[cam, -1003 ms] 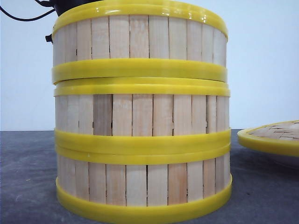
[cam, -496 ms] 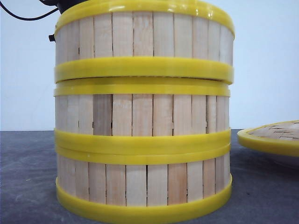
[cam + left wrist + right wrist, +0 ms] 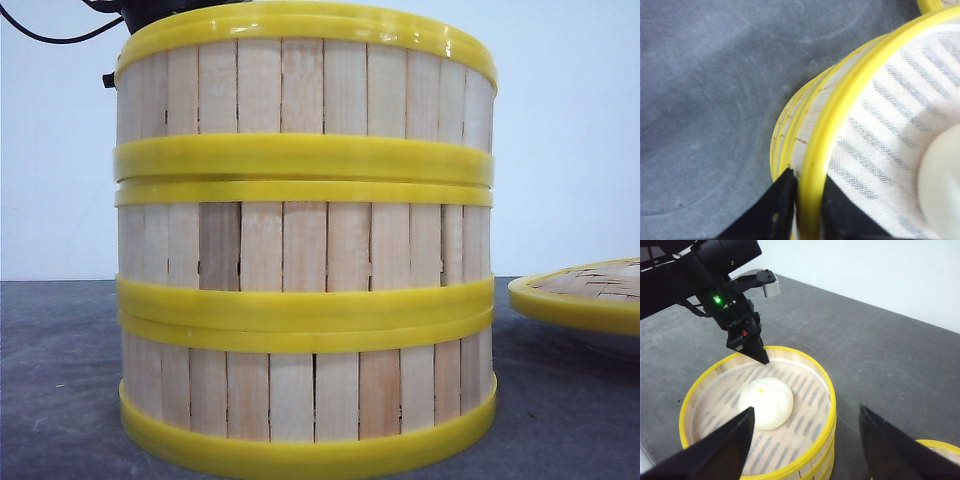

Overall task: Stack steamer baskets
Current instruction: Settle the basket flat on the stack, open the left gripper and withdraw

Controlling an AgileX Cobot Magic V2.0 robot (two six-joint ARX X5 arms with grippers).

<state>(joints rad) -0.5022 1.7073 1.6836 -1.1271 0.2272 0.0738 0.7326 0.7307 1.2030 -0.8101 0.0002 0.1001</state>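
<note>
The left end effector [image 3: 807, 210] reaches down over the back of the stack, its two black fingers [image 3: 775, 210] pinched on the yellow rim of the top steamer basket [image 3: 300, 95], one finger inside and one outside the wall. That basket sits on two more steamer baskets [image 3: 305, 320] on the grey tabletop [image 3: 60, 380], with a white bun [image 3: 766, 402] on its lined floor. The right end effector [image 3: 807, 440] hovers above the stack with its fingers spread wide, holding nothing, a yellow-rimmed woven lid [image 3: 585, 295] lies to the right, and no writing can be read anywhere.
</note>
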